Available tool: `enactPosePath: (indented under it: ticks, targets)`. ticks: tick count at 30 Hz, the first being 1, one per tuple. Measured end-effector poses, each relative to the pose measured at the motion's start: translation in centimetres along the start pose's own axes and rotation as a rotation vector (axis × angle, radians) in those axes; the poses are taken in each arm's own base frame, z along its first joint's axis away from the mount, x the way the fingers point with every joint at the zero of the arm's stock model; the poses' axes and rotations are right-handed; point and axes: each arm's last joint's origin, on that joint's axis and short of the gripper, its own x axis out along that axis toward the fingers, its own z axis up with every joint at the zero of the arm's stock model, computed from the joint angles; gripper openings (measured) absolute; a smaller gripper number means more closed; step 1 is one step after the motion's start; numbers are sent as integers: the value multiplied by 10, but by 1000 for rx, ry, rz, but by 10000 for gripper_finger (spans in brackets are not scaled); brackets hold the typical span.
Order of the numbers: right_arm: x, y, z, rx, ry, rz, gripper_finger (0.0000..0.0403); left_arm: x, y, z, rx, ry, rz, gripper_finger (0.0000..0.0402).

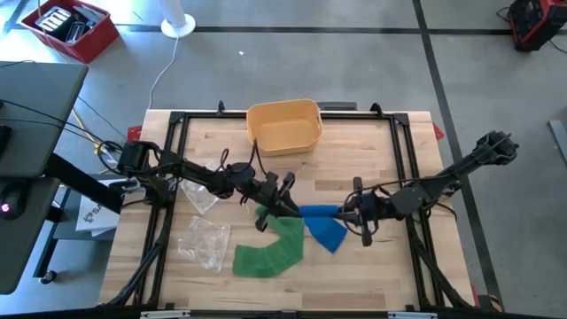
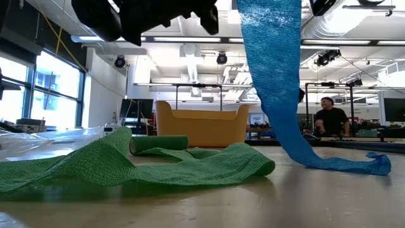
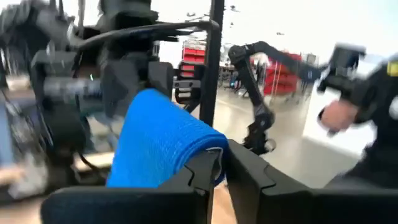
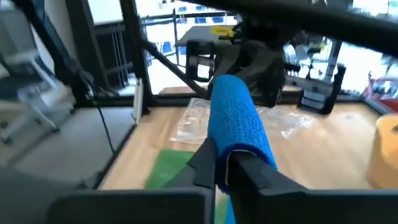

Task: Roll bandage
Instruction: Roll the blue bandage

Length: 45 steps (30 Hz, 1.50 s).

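Between the two grippers, just right of the frame's centre in the high view, a blue bandage (image 1: 321, 223) was stretched level. Left gripper (image 1: 285, 206): fingers (image 3: 202, 177) pinched on one end of the blue strip, as the left wrist view showed. Right gripper (image 1: 354, 211): fingers (image 4: 208, 163) closed narrowly on the other end, the cloth arching over them in the right wrist view. The slack of the blue bandage (image 2: 278, 95) hung down from above in the low view and trailed onto the table (image 1: 372, 275) at lower right.

Green bandage (image 1: 270, 252): loose, lying flat in a curved band below the left gripper in the high view, at lower centre; its rolled end (image 2: 159, 144) rested on the wood at centre left of the low view, the unrolled cloth spread before it.

Yellow basket (image 1: 283, 126): at upper centre of the table in the high view, well apart from both bandages; seen behind the green roll in the low view.

Clear plastic wrappers (image 1: 205, 239): two, crumpled, left of the green bandage, one nearer the left arm, one lower.

Red bin (image 1: 71, 28): on the floor, upper left corner of the high view.

Person (image 2: 330, 118): seated in the room beyond the table, right of the low view.
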Motion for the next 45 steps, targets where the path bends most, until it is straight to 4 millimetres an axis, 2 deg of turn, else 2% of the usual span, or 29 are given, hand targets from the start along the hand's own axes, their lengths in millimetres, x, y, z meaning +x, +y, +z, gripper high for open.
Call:
enactPosePath:
  ticks: [4, 11, 14, 18, 22, 27, 32, 37, 41, 45]
  targets:
    - [0, -1, -2, -234, 23, -15, 19, -4, 8, 2, -244, -2, 5, 72]
    - [-1, 1, -9, -875, 84, 18, 22, -5, 11, 2, -487, -13, 30, 119]
    - [-1, 0, -9, -956, 94, 3, 22, -5, 13, 2, -525, -37, 77, 120]
    - [-1, 0, -10, -973, 103, -3, 22, -5, 14, 1, -532, -43, 127, 106]
    - [-1, 0, -10, -902, 103, -7, 24, -6, 15, -1, -493, -37, 160, 72]
    - [-1, 0, -10, -686, 103, -35, 39, -6, 16, -1, -332, -17, 167, 11]
    - [-1, 0, -9, -339, 92, -45, 70, -6, 15, -1, -179, 2, 153, 12]
    - [-1, 0, -8, -56, 72, -42, 98, -2, 4, 0, 0, 23, 125, 5]
    - [-1, 1, 0, 145, -6, -38, 100, 3, -8, -2, 241, 37, 101, 4]
    - [0, 1, 3, 248, -39, -33, 92, 8, -19, -5, 452, 70, 117, 6]
